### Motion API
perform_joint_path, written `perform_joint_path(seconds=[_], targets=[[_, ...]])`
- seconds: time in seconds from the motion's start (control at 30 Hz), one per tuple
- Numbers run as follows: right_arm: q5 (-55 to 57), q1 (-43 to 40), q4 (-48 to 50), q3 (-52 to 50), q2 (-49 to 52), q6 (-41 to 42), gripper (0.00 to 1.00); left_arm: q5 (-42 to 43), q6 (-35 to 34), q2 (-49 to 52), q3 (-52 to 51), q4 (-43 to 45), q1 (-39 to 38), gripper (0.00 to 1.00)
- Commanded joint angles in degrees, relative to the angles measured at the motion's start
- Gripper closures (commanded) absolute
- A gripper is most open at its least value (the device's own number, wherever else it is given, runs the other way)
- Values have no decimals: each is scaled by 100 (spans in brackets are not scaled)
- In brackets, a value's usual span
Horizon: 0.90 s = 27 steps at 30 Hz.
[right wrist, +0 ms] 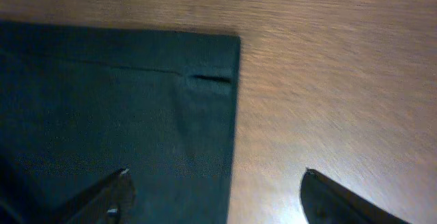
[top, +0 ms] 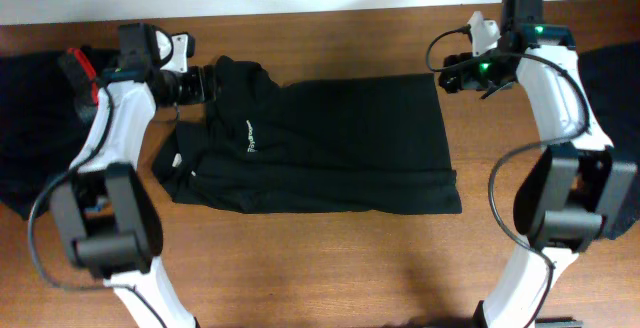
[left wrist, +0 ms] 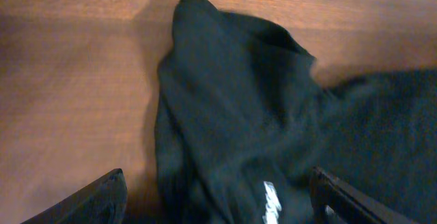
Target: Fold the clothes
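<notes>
A black garment [top: 330, 148] of the clothes lies across the middle of the table, its bunched sleeve end at the left and a straight hem at the right. A small white logo [top: 247, 140] shows on it. My left gripper [top: 208, 84] hovers over the bunched upper-left end and is open. In the left wrist view its fingers [left wrist: 102, 197] stand wide apart over the dark cloth [left wrist: 239, 115] with nothing gripped. My right gripper [top: 447, 76] is open above the upper-right corner. In the right wrist view that corner [right wrist: 123, 101] lies flat beneath the spread fingers [right wrist: 334, 200].
More dark clothes lie heaped at the far left [top: 30, 118], with a red-orange band [top: 78, 73] showing. Another dark piece [top: 620, 98] lies at the right edge. Both arm bases stand near the table's front edge [top: 320, 298]. A pale wall borders the back.
</notes>
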Motion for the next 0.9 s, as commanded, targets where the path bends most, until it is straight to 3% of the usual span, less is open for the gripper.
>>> perform_joint_path(seconds=[0.0, 0.3, 0.87], targets=[[-656, 74, 297, -46, 382, -85, 14, 267, 105, 734, 1025, 15, 24, 15], [-776, 225, 1226, -46, 1176, -79, 12, 501, 107, 1556, 1576, 496, -13, 15], [-752, 232, 1888, -46, 1628, 179, 28, 494, 109, 2083, 1576, 1097, -304, 15]])
